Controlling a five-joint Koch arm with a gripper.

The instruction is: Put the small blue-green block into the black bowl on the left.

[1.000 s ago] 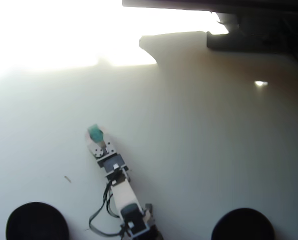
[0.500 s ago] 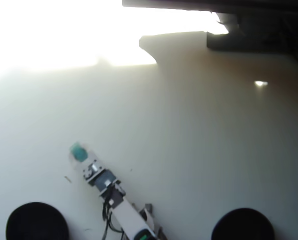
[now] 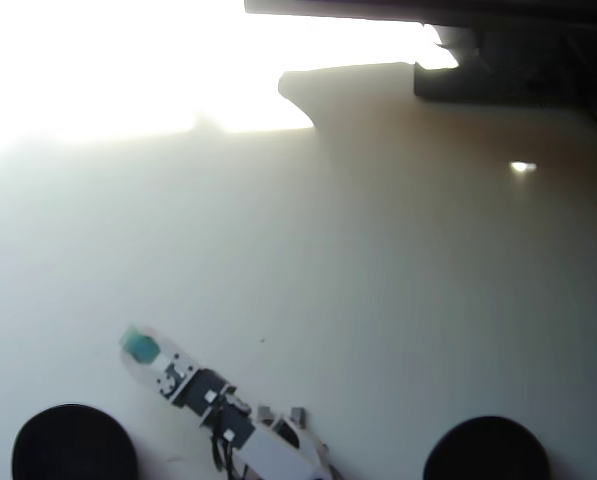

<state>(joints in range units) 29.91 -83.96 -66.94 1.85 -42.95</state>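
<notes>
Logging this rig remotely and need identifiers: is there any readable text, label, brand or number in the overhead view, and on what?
None can be read.
Arm and gripper: no legible marking, too blurred.
The small blue-green block: plain.
Both black bowls: plain matte.
Table: bare of print.

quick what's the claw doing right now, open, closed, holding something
Claw: closed on the small teal block, carrying it above the table, up and to the right of the left black bowl in the overhead view.

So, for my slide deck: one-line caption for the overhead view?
Koch arm's gripper carries the small blue-green block above the table, short of the black bowl at lower left.
</notes>
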